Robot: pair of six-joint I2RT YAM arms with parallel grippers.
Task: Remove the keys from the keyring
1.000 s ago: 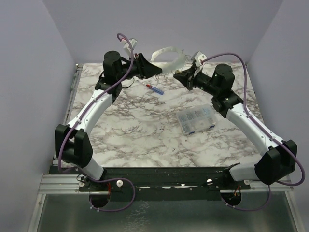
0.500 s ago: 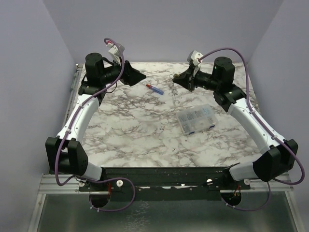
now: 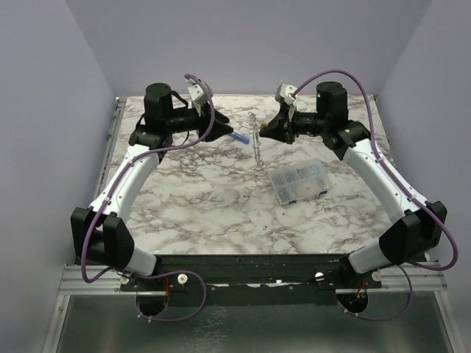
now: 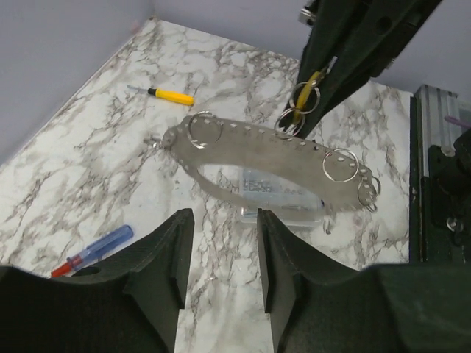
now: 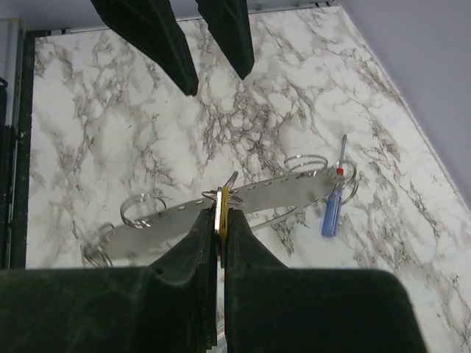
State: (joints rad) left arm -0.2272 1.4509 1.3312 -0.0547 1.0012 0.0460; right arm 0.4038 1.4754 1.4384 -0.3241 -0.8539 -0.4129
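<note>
We are pinching one yellow key (image 5: 223, 198) tight in our right gripper (image 5: 222, 220), so the keyring (image 4: 257, 156) is hanging from it over the surface (image 4: 88, 169) in the upper middle of the overhead view, broadside to our partly open left gripper (image 4: 221, 272). Compared with half a second ago, the left gripper is sitting closer to the keyring.

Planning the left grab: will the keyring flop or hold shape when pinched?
Probably holds shape: the keyring hangs as an open flat-band loop, unsagged. Likely swings, held only by one key in the right gripper. Small rings look loose, may slide.
</note>
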